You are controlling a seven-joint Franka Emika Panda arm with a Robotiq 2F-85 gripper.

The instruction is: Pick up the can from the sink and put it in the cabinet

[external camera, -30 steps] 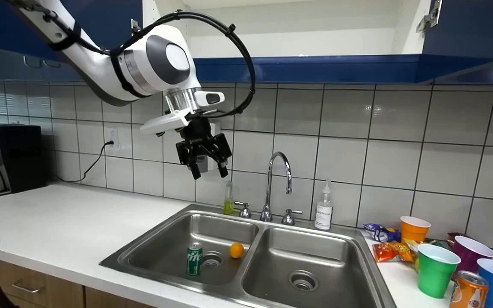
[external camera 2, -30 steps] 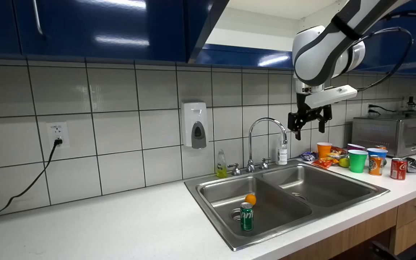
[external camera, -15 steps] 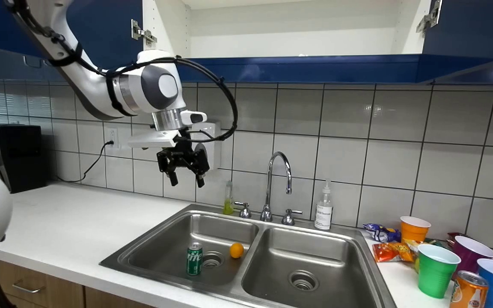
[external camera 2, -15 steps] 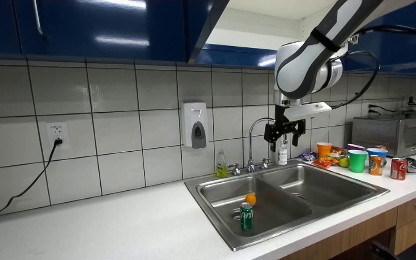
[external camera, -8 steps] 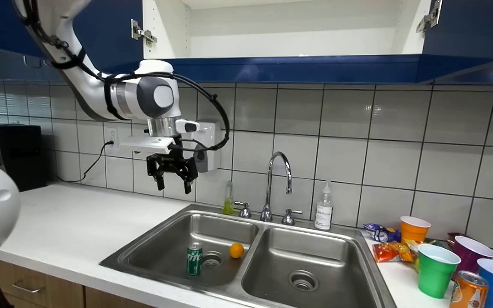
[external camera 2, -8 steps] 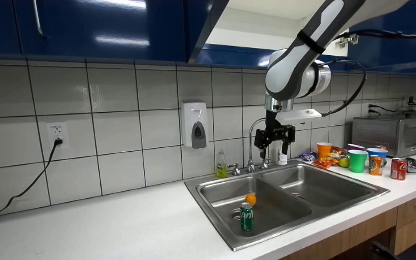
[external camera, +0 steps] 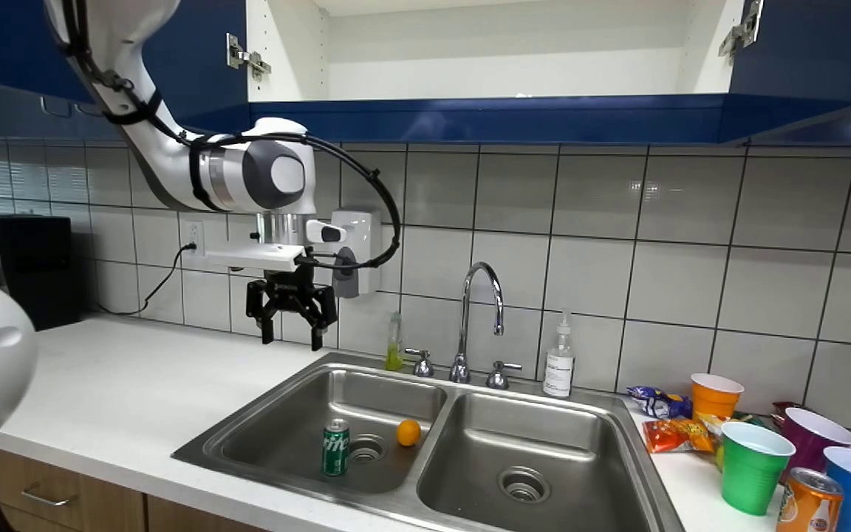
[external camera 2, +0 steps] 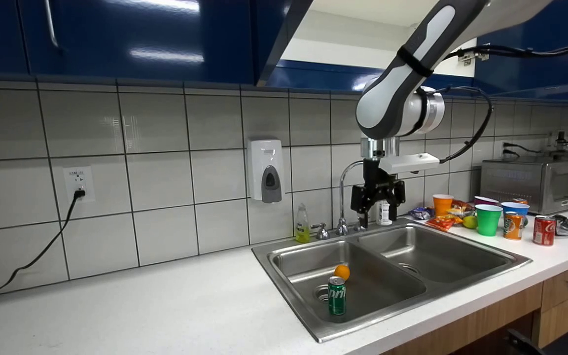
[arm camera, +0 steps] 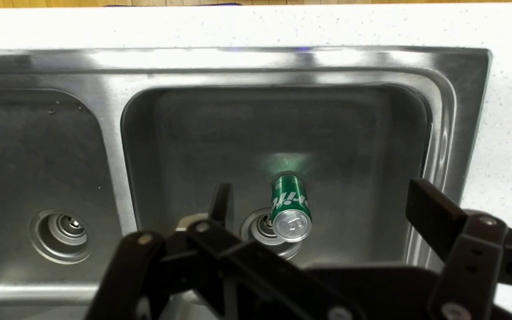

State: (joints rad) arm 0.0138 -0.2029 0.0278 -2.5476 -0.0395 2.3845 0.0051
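Note:
The green can (external camera: 335,448) stands upright in the sink (external camera: 431,448), in the basin that also holds an orange, close to the drain. Both exterior views show my gripper (external camera: 292,339) (external camera 2: 377,217) high above the sink, pointing down, its fingers apart and nothing between them. From the wrist view, the can (arm camera: 290,195) appears below, between the spread fingers of the gripper (arm camera: 320,191) and nearer the left finger (arm camera: 223,202); no contact shows. Overhead, the cabinet (external camera: 507,55) is open, its white interior facing out.
The orange (external camera: 408,433) lies beside the drain near the can. A chrome faucet (external camera: 464,318) rises behind the sink, with a soap bottle (external camera: 394,343) and a pump bottle (external camera: 559,362) near it. Cups such as a green one (external camera: 754,469), cans and snack bags crowd the counter.
My gripper has come down from beneath the cabinet and shifted sideways, left in both exterior views, now hanging more vertically. It stays open. The can and orange have not moved.

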